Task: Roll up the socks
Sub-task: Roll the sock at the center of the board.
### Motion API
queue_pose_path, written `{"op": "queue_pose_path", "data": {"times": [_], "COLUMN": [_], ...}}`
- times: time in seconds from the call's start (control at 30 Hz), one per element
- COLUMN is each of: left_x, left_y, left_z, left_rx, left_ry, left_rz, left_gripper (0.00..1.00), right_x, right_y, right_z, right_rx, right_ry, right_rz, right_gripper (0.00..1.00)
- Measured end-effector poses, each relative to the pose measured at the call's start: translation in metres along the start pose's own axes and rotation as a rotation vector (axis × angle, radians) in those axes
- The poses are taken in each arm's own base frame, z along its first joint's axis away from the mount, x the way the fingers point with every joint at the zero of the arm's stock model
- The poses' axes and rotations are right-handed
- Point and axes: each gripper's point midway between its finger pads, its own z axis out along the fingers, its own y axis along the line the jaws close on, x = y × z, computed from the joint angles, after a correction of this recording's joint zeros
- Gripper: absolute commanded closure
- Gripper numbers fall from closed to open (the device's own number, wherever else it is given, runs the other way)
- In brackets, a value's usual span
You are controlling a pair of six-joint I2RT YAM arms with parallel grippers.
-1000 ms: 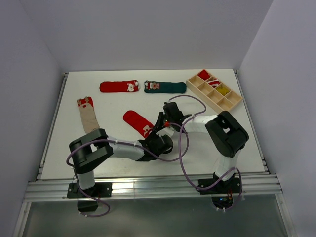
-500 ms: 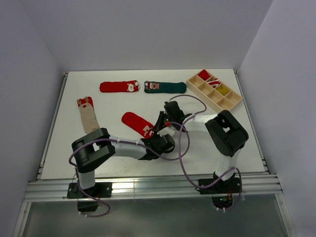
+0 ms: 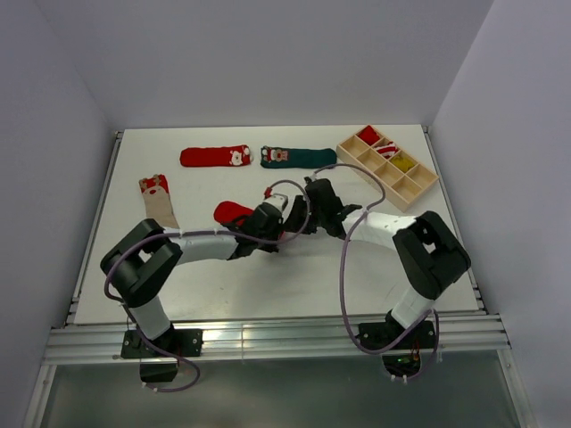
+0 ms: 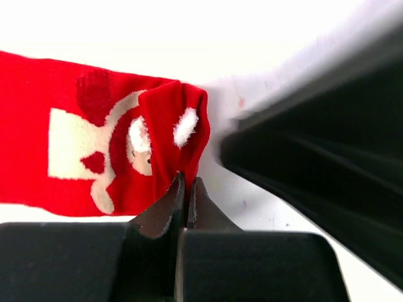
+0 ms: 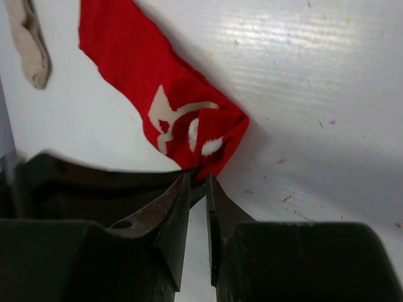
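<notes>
Since a second ago: left arm has swung left and toward the far side, over the mid-table red sock [image 3: 228,212]; right arm has lifted and drawn slightly right; left gripper [image 4: 187,189] has closed, jaws now pinched tight on a raised fold at the cuff end; cuff doubled over beside the white figure [image 4: 119,157].

Right gripper [image 5: 196,182]: jaws a narrow slit apart; folded corner right at their tips; contact not resolvable.

Judgement: first turn of the roll begun; rest of sock flat.

Second red sock [image 3: 214,157], green sock [image 3: 299,157] and beige sock [image 3: 159,203] lie flat, unrolled.

Hidden: in top view the grippers cover the cuff end, only the toe shows; in left wrist view the right gripper is a dark blur.
</notes>
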Motion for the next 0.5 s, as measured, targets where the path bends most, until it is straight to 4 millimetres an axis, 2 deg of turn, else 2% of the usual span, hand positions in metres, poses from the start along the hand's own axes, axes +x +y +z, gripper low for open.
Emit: {"op": "queue_pose_path", "data": {"times": [0.13, 0.23, 0.5], "left_x": [-0.007, -0.008, -0.003], "left_y": [0.005, 0.005, 0.011], "left_z": [0.003, 0.003, -0.003], "left_rx": [0.105, 0.180, 0.321], "left_ry": [0.028, 0.045, 0.086], "left_rz": [-0.155, -0.247, -0.484], "left_gripper": [1.00, 1.00, 1.00], "right_x": [-0.014, -0.017, 0.003], "right_y": [0.013, 0.013, -0.014], "right_z": [-0.014, -0.020, -0.014], "right_rx": [-0.028, -0.036, -0.018], "right_ry": [-0.057, -0.081, -0.057], "right_rz": [-0.023, -0.023, 0.048], "right_gripper": [0.64, 0.60, 0.60]}}
